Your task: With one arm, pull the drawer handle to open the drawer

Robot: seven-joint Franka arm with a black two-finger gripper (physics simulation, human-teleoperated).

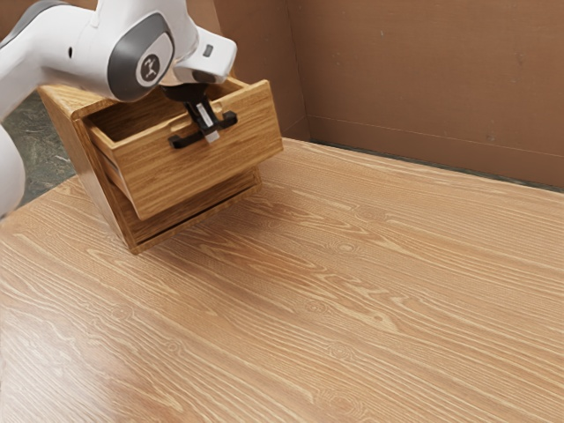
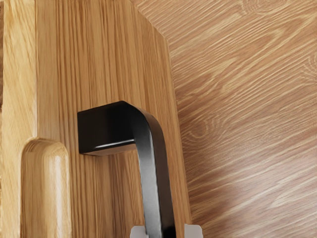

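Gripper [image 1: 208,130] clamping black drawer handle [image 1: 185,137] at mid-bar, fingers pressing on both sides. Bar's long axis running across drawer front [image 1: 198,176]. Drawer sitting part-way out of wooden cabinet [image 1: 66,99], near far corner of table [image 1: 370,291] on exterior view's left. Judging pull as lying square to bar, straight away from cabinet.

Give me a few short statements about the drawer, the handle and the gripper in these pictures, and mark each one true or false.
1. The drawer is pulled partly out of the cabinet. True.
2. The handle is white. False: it is black.
3. The gripper is at the handle, on the drawer's front. True.
4. The cabinet stands in the middle of the table. False: it stands near the table's far edge, at the exterior view's upper left.
5. The drawer front is painted blue. False: it is light wood, like the table.
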